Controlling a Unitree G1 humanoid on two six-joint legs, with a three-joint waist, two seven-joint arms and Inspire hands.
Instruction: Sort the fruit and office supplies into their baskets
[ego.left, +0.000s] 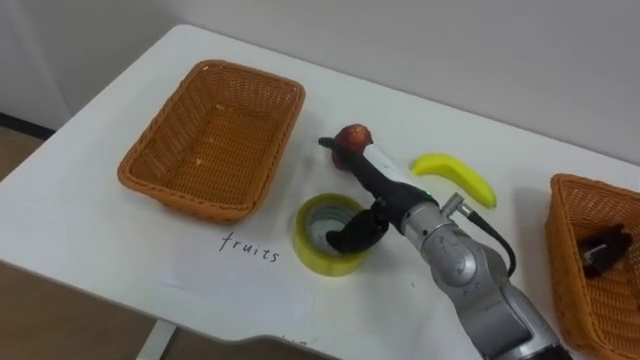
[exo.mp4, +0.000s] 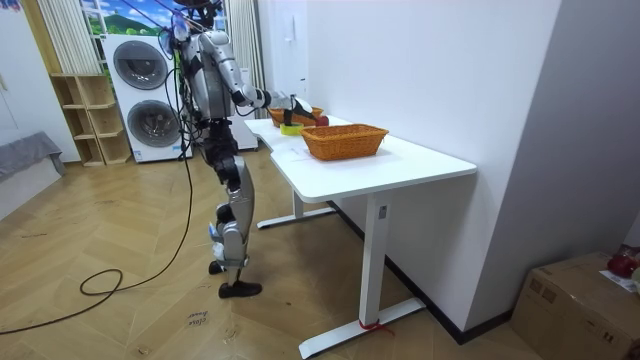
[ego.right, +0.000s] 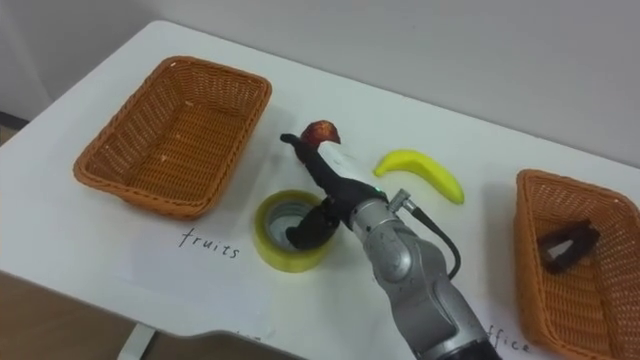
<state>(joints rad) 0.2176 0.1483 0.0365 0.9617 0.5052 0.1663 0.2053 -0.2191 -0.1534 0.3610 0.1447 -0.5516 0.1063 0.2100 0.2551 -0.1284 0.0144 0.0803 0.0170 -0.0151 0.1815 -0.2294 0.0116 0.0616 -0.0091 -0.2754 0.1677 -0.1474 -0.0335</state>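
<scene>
Fingers (ego.left: 357, 166) of the right hand (ego.left: 388, 202) are held straight and apart from the thumb, tips at the apple (ego.left: 352, 133). Tape (ego.left: 311, 246) is seen at the apple's 6 o'clock, banana (ego.left: 455, 178) at 4, basket (ego.left: 141, 166) at 9.

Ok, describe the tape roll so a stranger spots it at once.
On the white table, between the left basket and the right basket, the tape roll lies flat by the robot hand. It is a yellow ring with a hollow centre, unlike the curved banana and red apple beyond it.
</scene>
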